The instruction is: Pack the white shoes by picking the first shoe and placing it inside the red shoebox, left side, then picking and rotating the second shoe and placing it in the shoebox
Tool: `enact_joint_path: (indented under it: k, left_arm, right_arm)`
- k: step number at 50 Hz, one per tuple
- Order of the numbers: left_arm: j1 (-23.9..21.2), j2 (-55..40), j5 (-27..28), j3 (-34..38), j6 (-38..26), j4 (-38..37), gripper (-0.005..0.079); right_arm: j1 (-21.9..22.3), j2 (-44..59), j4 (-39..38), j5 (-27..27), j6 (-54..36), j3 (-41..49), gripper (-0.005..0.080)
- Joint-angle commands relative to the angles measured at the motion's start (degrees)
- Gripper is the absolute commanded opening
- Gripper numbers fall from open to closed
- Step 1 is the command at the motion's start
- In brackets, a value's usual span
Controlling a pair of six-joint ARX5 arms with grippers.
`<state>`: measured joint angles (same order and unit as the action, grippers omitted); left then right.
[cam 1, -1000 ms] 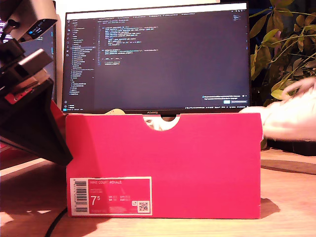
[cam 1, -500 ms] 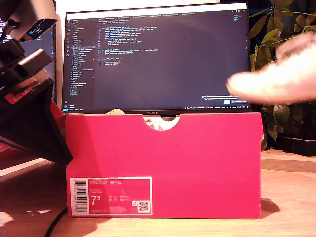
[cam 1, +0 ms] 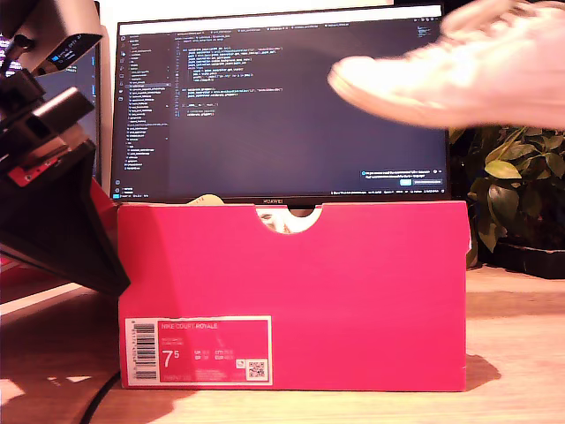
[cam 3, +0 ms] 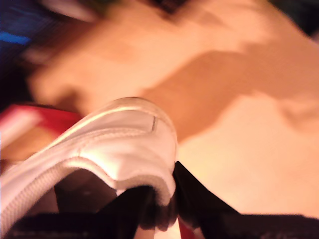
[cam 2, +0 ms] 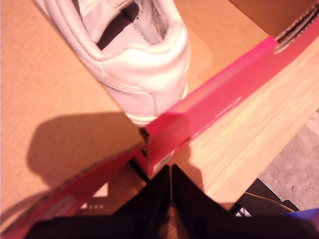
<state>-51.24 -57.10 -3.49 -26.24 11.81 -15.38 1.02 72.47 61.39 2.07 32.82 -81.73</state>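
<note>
The red shoebox (cam 1: 291, 296) stands at the middle of the exterior view, label side facing the camera. One white shoe (cam 2: 132, 55) lies inside the shoebox (cam 2: 209, 104), heel near a corner. My first gripper (cam 2: 169, 186) hangs shut and empty just outside that corner. The other white shoe (cam 1: 450, 71) is in the air, blurred, high above the box's end at the exterior view's right. My second gripper (cam 3: 162, 199) is shut on the heel collar of this shoe (cam 3: 119, 144). The gripper itself is not seen in the exterior view.
A dark monitor (cam 1: 282, 106) stands right behind the box. The black bulk of an arm (cam 1: 53, 185) fills the exterior view's left, beside the box's end. A leafy plant (cam 1: 516, 177) stands at the exterior view's right. The box rests on a wooden tabletop (cam 1: 516, 353).
The held shoe rose from box-top height at the exterior view's right edge to high above the box, moving leftward in that view. The arm at the left stayed still.
</note>
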Motion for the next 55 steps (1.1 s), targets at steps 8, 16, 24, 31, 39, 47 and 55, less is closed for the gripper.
enact_joint_path:
  k: [8, 16, 24, 31, 39, 47, 55]
  left_arm:
    - [-0.2, -0.2, 0.0, -0.2, 0.3, 0.2, -0.0019]
    - [-0.2, -0.2, 0.0, -0.2, 0.3, 0.2, -0.0019]
    - [-0.2, -0.2, 0.0, -0.2, 0.3, 0.2, -0.0019]
    - [-0.2, -0.2, 0.0, -0.2, 0.3, 0.3, -0.0019]
    - [-0.1, -0.2, 0.0, -0.2, 0.3, 0.2, -0.0019]
    - [-0.2, -0.2, 0.0, -0.2, 0.3, 0.2, -0.0019]
    - [-0.2, -0.2, 0.0, -0.2, 0.3, 0.2, -0.0019]
  right_arm:
    - [-1.7, -1.4, -8.3, 3.8, -11.0, -2.2, -0.0013]
    - [-2.6, -1.4, -9.0, 4.0, -20.1, -2.2, -0.0013]
    - [-3.2, -1.3, -10.4, 4.0, -26.2, -2.2, -0.0013]
    - [-4.0, -1.1, -12.9, 4.0, -32.3, -2.2, -0.0013]
    - [-5.9, -0.7, -16.0, 4.0, -36.3, -2.2, -0.0013]
    - [-7.4, 0.2, -18.9, 4.1, -38.3, -2.2, -0.0013]
    - [-9.6, 1.7, -19.9, 4.5, -42.2, -2.2, -0.0013]
